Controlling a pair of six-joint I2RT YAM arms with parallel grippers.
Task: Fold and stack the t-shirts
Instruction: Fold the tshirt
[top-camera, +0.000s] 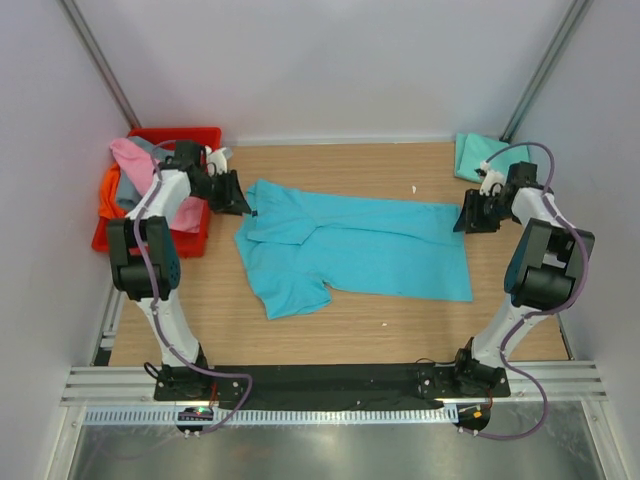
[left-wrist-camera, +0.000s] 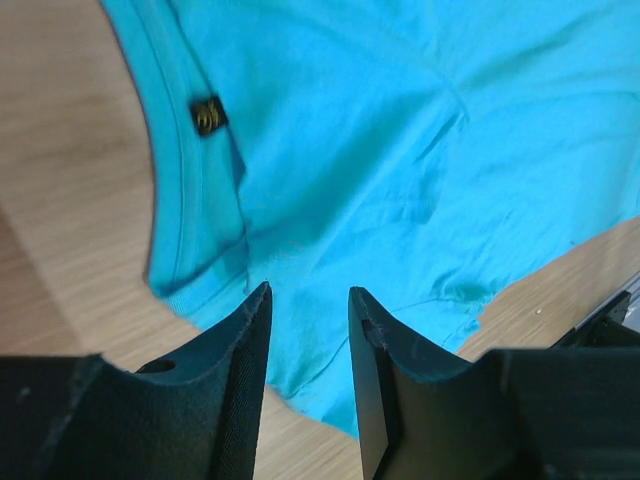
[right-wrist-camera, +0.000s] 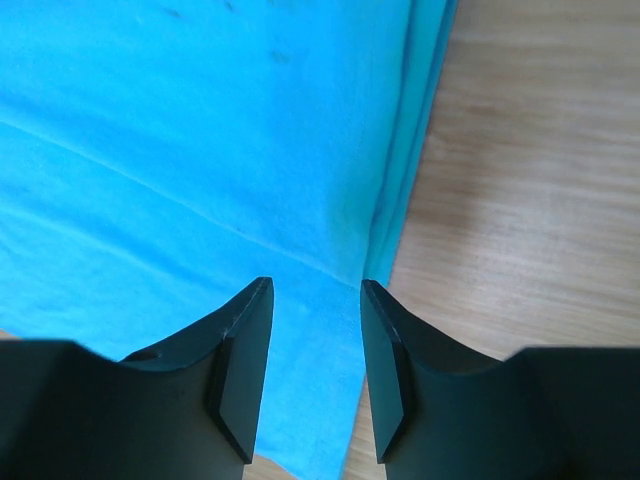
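Note:
A bright turquoise-blue t-shirt (top-camera: 360, 245) lies across the middle of the table, partly folded lengthwise, with one sleeve pointing toward the near edge. My left gripper (top-camera: 240, 200) is open and empty at its collar end. In the left wrist view the gripper (left-wrist-camera: 310, 300) hovers over the shirt (left-wrist-camera: 380, 150) near the neckline, beside a small black label (left-wrist-camera: 208, 115). My right gripper (top-camera: 466, 215) is open and empty at the hem end. In the right wrist view the gripper (right-wrist-camera: 315, 290) stands over the shirt's (right-wrist-camera: 200, 120) folded hem edge. A paler mint-teal shirt (top-camera: 478, 155) lies folded at the back right corner.
A red crate (top-camera: 195, 240) stands at the back left beside my left arm, holding a pink shirt (top-camera: 135, 158) and an orange shirt (top-camera: 108, 195). Bare wood table (top-camera: 400, 320) shows in front of the shirt. White walls close in on three sides.

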